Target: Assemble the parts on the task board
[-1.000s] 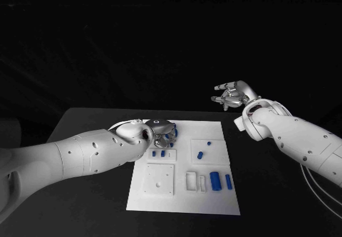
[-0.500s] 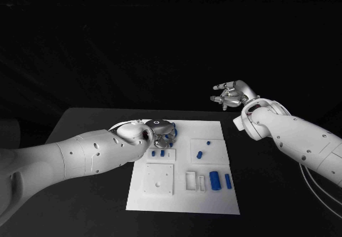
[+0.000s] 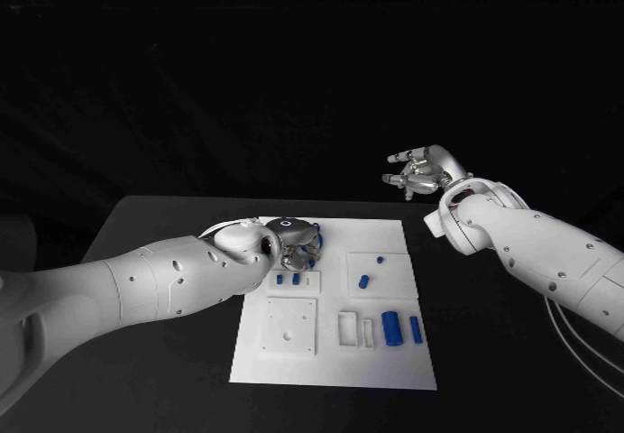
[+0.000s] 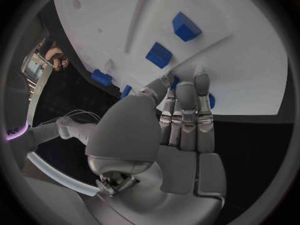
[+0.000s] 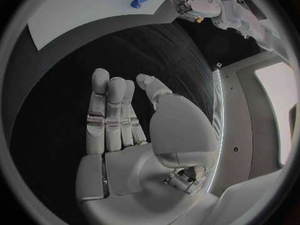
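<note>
Resting across the black table (image 3: pixel 156 298), the white task board (image 3: pixel 390 361) carries everything the job needs, and it lies directly beneath the left hand (image 3: pixel 297 245) and well below and to the side of the right hand (image 3: pixel 418 173). That left hand hovers low over the board's far corner with its fingers (image 4: pixel 186 110) curled toward the thumb and pressed side by side, tips at the board's surface next to a round blue piece (image 4: pixel 210 101); whether it touches or pinches that piece I cannot tell. By contrast the right hand is lifted clear of the table, fingers loosely spread with the thumb apart and nothing in it.

Just past the left fingertips sit two small blue blocks (image 3: pixel 288 280) in a recess. Further toward the robot lie a square plate with holes (image 3: pixel 290 327), an empty white slot (image 3: pixel 349 328), and two blue cylinders (image 3: pixel 403 330). Near the board's right side a blue peg and block (image 3: pixel 371 273) wait on a raised panel.

Judging by so many loose pieces, assembly looks barely begun, with most parts still to seat
</note>
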Robot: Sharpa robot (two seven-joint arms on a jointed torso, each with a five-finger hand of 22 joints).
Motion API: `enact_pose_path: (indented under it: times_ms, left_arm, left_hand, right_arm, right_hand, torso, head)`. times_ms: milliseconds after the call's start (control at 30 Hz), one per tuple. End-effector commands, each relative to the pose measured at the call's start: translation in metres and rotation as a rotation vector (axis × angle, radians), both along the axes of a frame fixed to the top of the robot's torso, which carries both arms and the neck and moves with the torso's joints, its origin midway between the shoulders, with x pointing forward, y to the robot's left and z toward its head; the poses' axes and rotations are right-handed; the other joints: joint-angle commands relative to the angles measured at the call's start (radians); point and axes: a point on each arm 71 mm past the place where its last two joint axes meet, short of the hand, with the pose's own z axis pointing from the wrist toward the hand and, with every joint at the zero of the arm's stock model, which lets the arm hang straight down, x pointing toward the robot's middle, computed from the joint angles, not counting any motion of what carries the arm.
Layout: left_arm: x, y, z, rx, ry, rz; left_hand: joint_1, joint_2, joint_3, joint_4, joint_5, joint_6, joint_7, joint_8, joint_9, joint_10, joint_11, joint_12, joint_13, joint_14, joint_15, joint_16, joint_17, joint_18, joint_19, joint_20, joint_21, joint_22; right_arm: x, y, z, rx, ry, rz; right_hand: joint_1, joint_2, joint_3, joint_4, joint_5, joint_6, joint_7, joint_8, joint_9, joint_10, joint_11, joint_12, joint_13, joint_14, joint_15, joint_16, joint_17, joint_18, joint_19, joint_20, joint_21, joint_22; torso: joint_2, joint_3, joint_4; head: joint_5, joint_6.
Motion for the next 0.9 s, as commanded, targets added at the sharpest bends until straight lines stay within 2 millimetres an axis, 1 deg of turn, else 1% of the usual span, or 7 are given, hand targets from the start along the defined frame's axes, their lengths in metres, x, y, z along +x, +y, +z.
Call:
enact_pose_path:
  times_ms: [33, 133, 300, 600, 733, 900]
  left_arm:
    - [-0.0023, -0.0020, -0.0062, 0.023, 0.027, -0.014]
    - [-0.0017, -0.0016, -0.0071, 0.027, 0.029, -0.009]
    - [0.0000, 0.0008, -0.0084, 0.032, 0.039, 0.008]
    - [0.0013, 0.0031, -0.0087, 0.022, 0.049, 0.026]
    - [0.0017, 0.0040, -0.0082, 0.012, 0.047, 0.033]
    - [0.0025, 0.0070, -0.0066, -0.006, 0.029, 0.042]
  left_hand:
    - [-0.004, 0.009, 0.004, 0.003, -0.001, 0.012, -0.001, -0.002, -0.001, 0.013, 0.000, -0.002, 0.001, 0.007, -0.002, 0.006, 0.002, 0.012, -0.004, -0.001, 0.006, 0.020]
    - [-0.002, 0.019, 0.004, 0.005, -0.001, 0.024, 0.004, -0.002, 0.000, 0.035, -0.002, -0.001, 0.001, 0.010, 0.001, 0.008, 0.002, 0.014, -0.001, 0.000, 0.009, 0.020]
    - [0.008, 0.039, -0.005, 0.010, 0.000, 0.043, 0.001, -0.002, 0.000, 0.068, -0.008, -0.002, 0.001, 0.019, -0.002, 0.006, 0.001, 0.018, 0.007, -0.001, 0.014, 0.018]
    - [0.017, 0.067, -0.032, 0.009, 0.001, 0.079, -0.006, -0.001, 0.001, 0.103, -0.021, -0.001, 0.002, 0.030, -0.012, 0.000, 0.000, 0.009, 0.014, -0.012, 0.019, 0.018]
    - [0.021, 0.073, -0.039, 0.001, 0.003, 0.082, -0.006, -0.002, 0.001, 0.106, -0.022, -0.001, 0.002, 0.034, -0.013, -0.002, 0.000, 0.008, 0.014, -0.014, 0.021, 0.019]
    - [0.024, 0.075, -0.040, -0.004, 0.006, 0.081, -0.006, -0.002, 0.001, 0.109, -0.023, -0.001, 0.002, 0.037, -0.014, -0.005, -0.001, 0.009, 0.016, -0.014, 0.023, 0.019]
  right_arm:
    - [-0.0003, 0.0023, 0.0001, -0.002, 0.000, 0.018]
    - [-0.0003, 0.0026, 0.0001, -0.002, 0.000, 0.018]
    - [-0.0002, 0.0031, 0.0000, -0.002, 0.000, 0.019]
    - [-0.0002, 0.0036, 0.0000, -0.001, -0.001, 0.020]
    - [-0.0002, 0.0038, 0.0001, -0.001, -0.001, 0.020]
    - [-0.0002, 0.0038, 0.0002, -0.001, -0.002, 0.020]
  right_hand:
    - [-0.002, -0.003, 0.000, 0.007, 0.005, 0.014, 0.009, -0.001, 0.000, -0.012, -0.002, 0.004, -0.001, -0.004, 0.000, -0.003, -0.001, 0.007, 0.037, 0.004, -0.005, 0.000]
    - [-0.002, -0.003, 0.000, 0.007, 0.005, 0.014, 0.009, -0.001, 0.000, -0.012, -0.002, 0.004, -0.001, -0.004, 0.000, -0.003, -0.001, 0.007, 0.037, 0.004, -0.005, 0.000]
    - [-0.003, -0.002, -0.002, 0.009, 0.006, 0.016, 0.008, -0.001, 0.000, -0.011, -0.002, 0.005, 0.000, -0.004, 0.000, -0.003, -0.001, 0.007, 0.037, 0.004, -0.005, 0.000]
    - [-0.004, -0.002, -0.003, 0.011, 0.006, 0.017, 0.008, -0.001, 0.000, -0.011, -0.002, 0.005, 0.000, -0.004, 0.000, -0.002, -0.001, 0.007, 0.037, 0.004, -0.004, 0.000]
    - [-0.004, -0.002, -0.003, 0.011, 0.006, 0.017, 0.008, -0.001, 0.000, -0.011, -0.002, 0.005, 0.000, -0.004, 0.000, -0.002, -0.001, 0.007, 0.037, 0.004, -0.004, 0.000]
    - [-0.004, -0.002, -0.003, 0.011, 0.006, 0.017, 0.008, -0.001, 0.000, -0.011, -0.002, 0.005, 0.000, -0.004, 0.000, -0.002, -0.001, 0.007, 0.037, 0.004, -0.004, 0.000]
  torso:
    - [0.000, -0.0003, -0.0004]
    - [0.000, -0.0002, -0.0001]
    - [0.000, -0.0003, 0.0000]
    - [0.000, 0.0000, 0.0003]
    - [-0.001, -0.0002, 0.0001]
    - [-0.001, -0.0003, 0.0002]
  head:
    - [-0.001, 0.000]
    - [-0.001, -0.001]
    - [-0.001, -0.001]
    - [-0.001, -0.001]
    - [0.000, 0.000]
    - [0.001, 0.002]
